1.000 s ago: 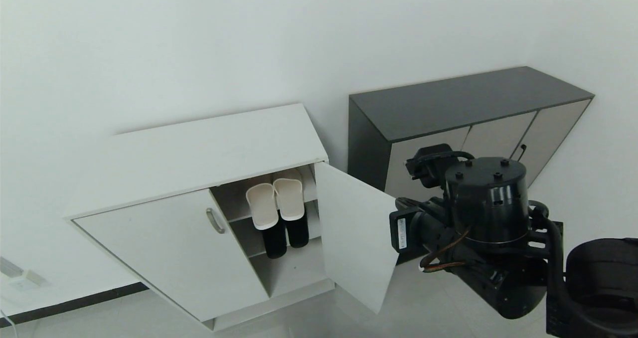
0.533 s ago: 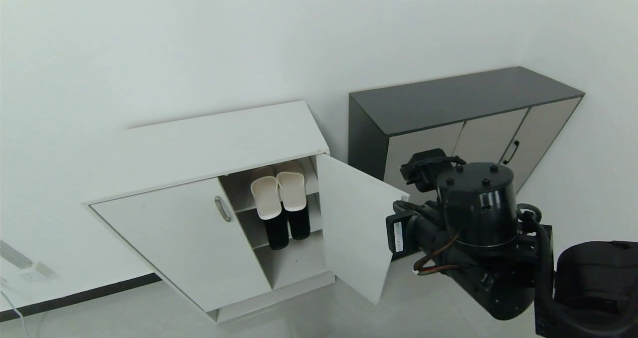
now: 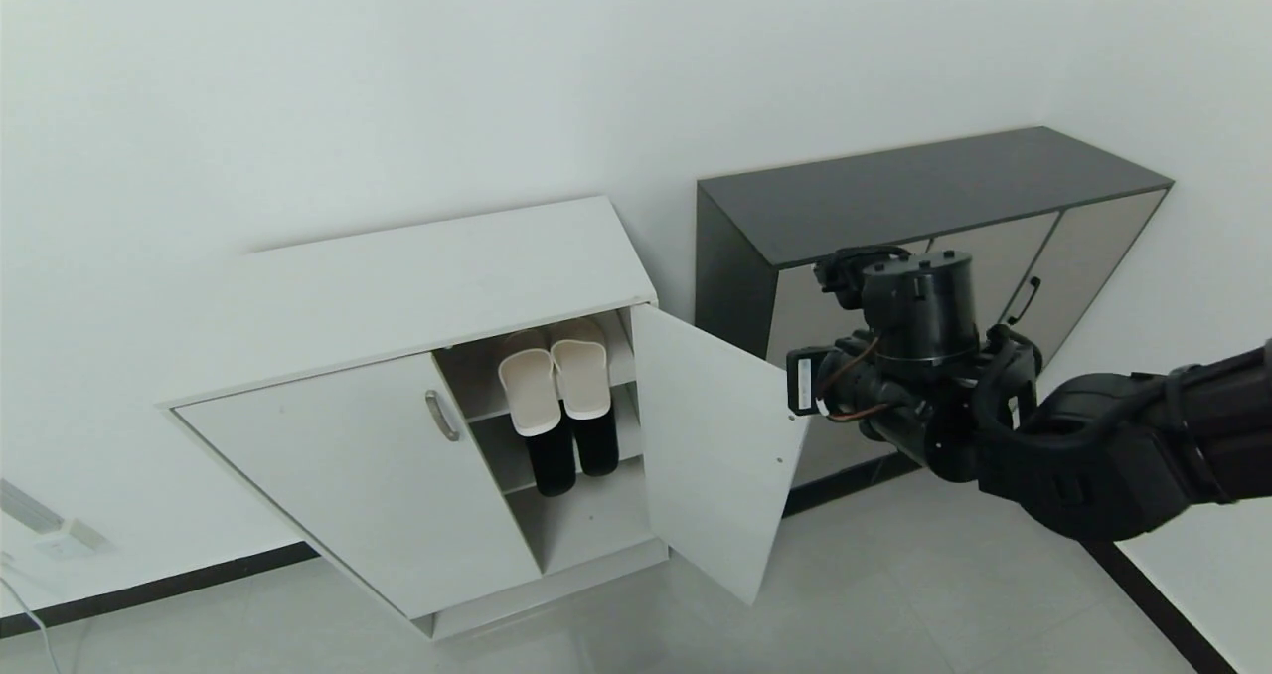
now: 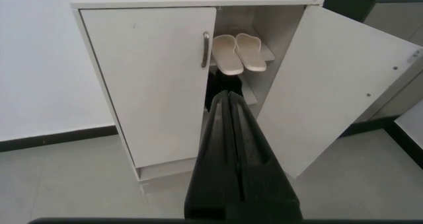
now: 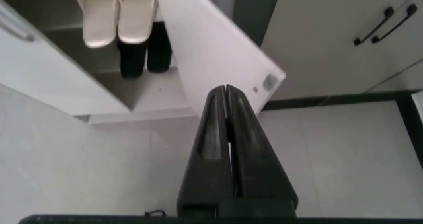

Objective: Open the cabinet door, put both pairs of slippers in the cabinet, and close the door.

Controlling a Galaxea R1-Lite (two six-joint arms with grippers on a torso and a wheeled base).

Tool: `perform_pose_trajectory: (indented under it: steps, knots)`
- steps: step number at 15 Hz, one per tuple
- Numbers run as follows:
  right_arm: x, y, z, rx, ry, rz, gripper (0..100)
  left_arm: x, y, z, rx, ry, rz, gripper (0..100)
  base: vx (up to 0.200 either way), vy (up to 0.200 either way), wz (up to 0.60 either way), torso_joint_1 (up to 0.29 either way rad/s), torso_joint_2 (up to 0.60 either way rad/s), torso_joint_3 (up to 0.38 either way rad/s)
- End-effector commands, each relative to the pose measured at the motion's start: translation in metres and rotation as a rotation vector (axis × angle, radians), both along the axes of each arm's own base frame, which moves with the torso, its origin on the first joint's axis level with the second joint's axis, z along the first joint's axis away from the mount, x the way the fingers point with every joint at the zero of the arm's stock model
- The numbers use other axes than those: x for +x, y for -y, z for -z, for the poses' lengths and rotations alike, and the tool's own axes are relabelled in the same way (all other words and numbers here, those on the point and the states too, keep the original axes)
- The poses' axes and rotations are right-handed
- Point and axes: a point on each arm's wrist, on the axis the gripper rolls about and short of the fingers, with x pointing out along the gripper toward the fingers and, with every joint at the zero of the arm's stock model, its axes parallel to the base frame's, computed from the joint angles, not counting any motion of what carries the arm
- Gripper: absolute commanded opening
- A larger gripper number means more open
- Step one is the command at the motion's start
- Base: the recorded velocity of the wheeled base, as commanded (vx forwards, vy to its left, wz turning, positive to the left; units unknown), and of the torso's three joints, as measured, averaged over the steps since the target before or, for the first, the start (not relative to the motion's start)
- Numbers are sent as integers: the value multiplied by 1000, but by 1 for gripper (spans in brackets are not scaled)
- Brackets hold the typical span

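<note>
door ajar | white slippers, black slippers inside | left tool, right tool closed empty

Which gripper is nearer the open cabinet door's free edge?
Right. The right gripper sits just off the free edge of the open door; the left gripper stands farther back, facing the cabinet.

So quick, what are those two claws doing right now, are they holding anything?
Left gripper: closed, holding nothing.
Right gripper: closed, holding nothing.
</note>
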Motion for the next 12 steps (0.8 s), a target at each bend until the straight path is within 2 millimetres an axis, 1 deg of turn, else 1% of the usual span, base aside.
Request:
perform_pose_trajectory:
  steps: [1, 2, 3, 4, 5, 6, 12]
  knots:
    - [29, 3, 9, 0, -16, 39, 0, 0, 0, 0, -1, 0, 0, 0, 0, 0, 0, 0, 0, 0]
    - [38, 3, 10, 9, -13, 48, 0, 0, 0, 0, -1, 0, 0, 0, 0, 0, 0, 0, 0, 0]
    - [48, 3, 16, 19, -24, 40, 0, 0, 0, 0, -1, 0, -2, 0, 0, 0, 0, 0, 0, 0]
    - [50, 2, 17, 20, -26, 39, 0, 0, 0, 0, -1, 0, -2, 0, 0, 0, 0, 0, 0, 0]
    - [64, 1, 29, 28, -39, 55, 0, 0, 0, 0, -1, 0, -2, 0, 0, 0, 0, 0, 0, 0]
    - [72, 1, 36, 30, -49, 61, 0, 0, 0, 0, -1, 0, -2, 0, 0, 0, 0, 0, 0, 0]
    - [96, -1, 56, 41, -69, 66, 0, 0, 0, 0, -1, 0, 0, 0, 0, 0, 0, 0, 0, 0]
